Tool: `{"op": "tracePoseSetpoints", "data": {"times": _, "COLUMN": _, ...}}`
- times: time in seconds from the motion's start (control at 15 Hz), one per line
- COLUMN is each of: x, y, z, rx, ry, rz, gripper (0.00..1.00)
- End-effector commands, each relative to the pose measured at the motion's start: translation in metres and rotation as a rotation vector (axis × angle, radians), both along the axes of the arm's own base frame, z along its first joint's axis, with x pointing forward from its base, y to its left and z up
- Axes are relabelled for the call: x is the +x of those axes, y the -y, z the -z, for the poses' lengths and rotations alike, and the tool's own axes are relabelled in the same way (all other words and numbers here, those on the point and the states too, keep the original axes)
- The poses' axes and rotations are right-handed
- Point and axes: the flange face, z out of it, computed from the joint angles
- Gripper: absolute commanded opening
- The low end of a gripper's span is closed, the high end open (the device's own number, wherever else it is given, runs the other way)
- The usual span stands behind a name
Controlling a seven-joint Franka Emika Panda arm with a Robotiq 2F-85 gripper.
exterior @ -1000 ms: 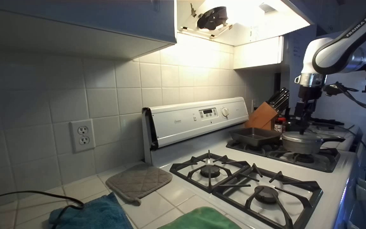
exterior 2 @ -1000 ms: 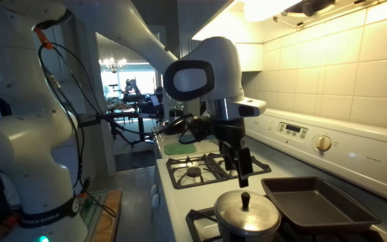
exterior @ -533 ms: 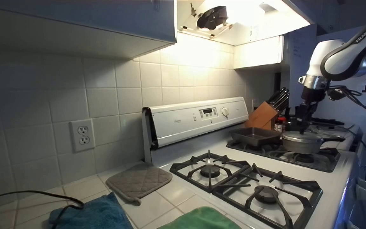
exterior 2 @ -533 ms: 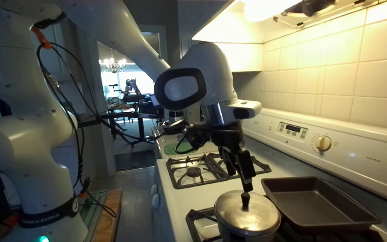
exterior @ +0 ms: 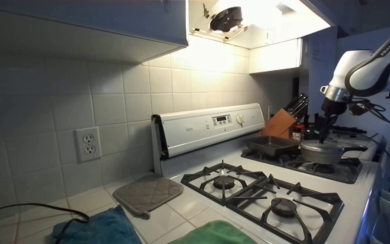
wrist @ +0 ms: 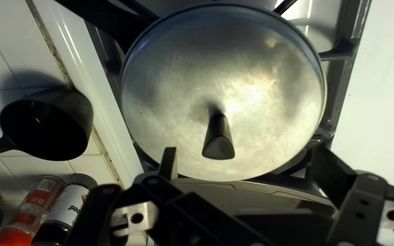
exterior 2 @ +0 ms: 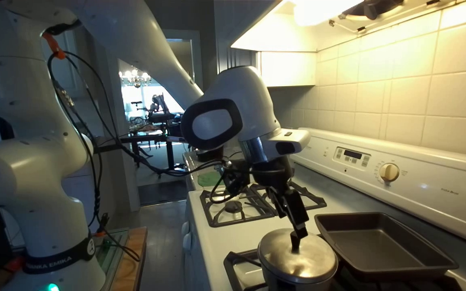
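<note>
Claw [wrist: 244, 153] spread wide apart, near the black knob [wrist: 218, 141] of a metal lid [wrist: 183, 89], saucepan [exterior: 320, 156] beneath, rectangular pan [exterior 2: 378, 244] alongside

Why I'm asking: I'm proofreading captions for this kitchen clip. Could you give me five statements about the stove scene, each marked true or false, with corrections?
1. The lid sits on the saucepan. True.
2. The pincer is clamped around the lid's knob. False: the pincer stands open, and the knob is not gripped.
3. The rectangular baking pan is beside the saucepan. True.
4. The quilted pot holder lies on a burner grate. False: the quilted pot holder lies on the tiled counter.
5. Black handles stick out of the wooden knife block. True.
</note>
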Motion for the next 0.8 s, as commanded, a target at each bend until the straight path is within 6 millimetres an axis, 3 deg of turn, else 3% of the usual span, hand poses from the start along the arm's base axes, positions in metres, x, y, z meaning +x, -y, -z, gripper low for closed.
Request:
{"op": "tracePoseSetpoints", "data": {"times": 0.0, "x": -0.0047, "y": 0.0008, "z": 0.0116, "rx": 0.001, "ry": 0.050, "rz": 0.034, "gripper": 1.00}}
{"op": "tracePoseSetpoints", "data": {"times": 0.2, "x": -0.0065, "y": 0.0036, "z": 0.0182, "rx": 0.010, "ry": 0.056, "rz": 0.053, "gripper": 0.96}}
{"op": "tracePoseSetpoints", "data": {"times": 0.27, "x": -0.0077, "y": 0.0045, "z": 0.0194, "rx": 0.011, "ry": 0.059, "rz": 0.060, "gripper": 0.89}}
{"op": "tracePoseSetpoints", "data": {"times": 0.33, "x": -0.0093, "y": 0.0052, "z": 0.0201, "rx": 0.012, "ry": 0.061, "rz": 0.066, "gripper": 0.71}}
{"op": "tracePoseSetpoints", "data": {"times": 0.47, "x": -0.0098, "y": 0.0076, "z": 0.0210, "rx": 0.013, "ry": 0.065, "rz": 0.076, "gripper": 0.65}}
{"op": "tracePoseSetpoints", "data": {"times": 0.73, "x": -0.0106, "y": 0.0106, "z": 0.0206, "rx": 0.013, "ry": 0.069, "rz": 0.093, "gripper": 0.35}}
